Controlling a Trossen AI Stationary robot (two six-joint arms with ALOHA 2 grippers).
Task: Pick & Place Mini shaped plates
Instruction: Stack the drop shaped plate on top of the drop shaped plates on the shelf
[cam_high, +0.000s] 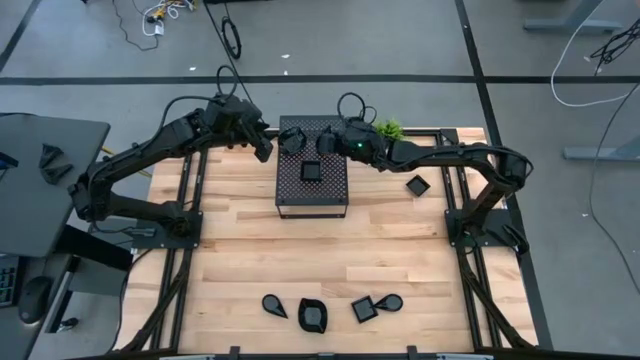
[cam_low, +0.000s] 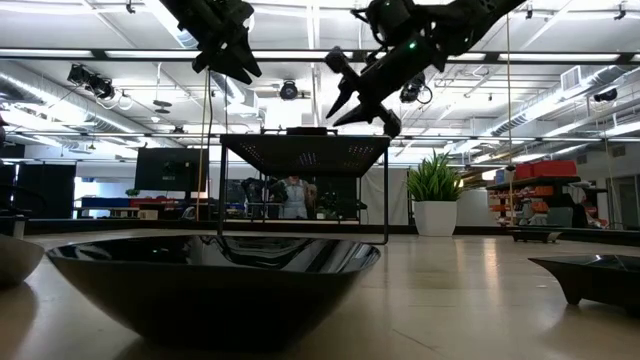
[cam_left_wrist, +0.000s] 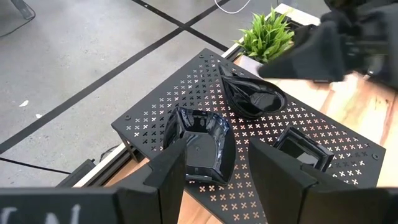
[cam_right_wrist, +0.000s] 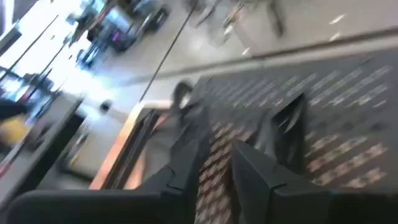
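The right end effector (cam_high: 338, 140) hangs over the far right part of the box (cam_high: 335, 200), its fingers parted with nothing between them; the low view shows the two fingers spread and bare well above the box top. A teardrop plate (cam_left_wrist: 252, 98) lies on the box just beneath it. The left end effector (cam_high: 263, 146) hovers at the box's far left edge, fingers wide apart and empty, a rounded plate (cam_left_wrist: 200, 143) lying on the box between and beyond them in its wrist view.

Judged from this, a placing step on the box is ending for the right arm. The next move calls for lifting clear of the box and going to a plate not yet on it, either the square one (cam_high: 416, 185) on the table to the right of the box or those in the near row.

Three plates lie on the box: the teardrop, the rounded one, and a square plate (cam_high: 310, 171) near the middle. On the near part of the table lie four more: a teardrop (cam_high: 274, 304), a larger leaf shape (cam_high: 312, 316), a square (cam_high: 364, 309) and a teardrop (cam_high: 389, 300) touching it. All are glossy black, shallow and small with raised rims; they look slick, so a grip across the rim probably wants care. A green plant (cam_high: 387, 129) stands just beyond the box's far right corner.
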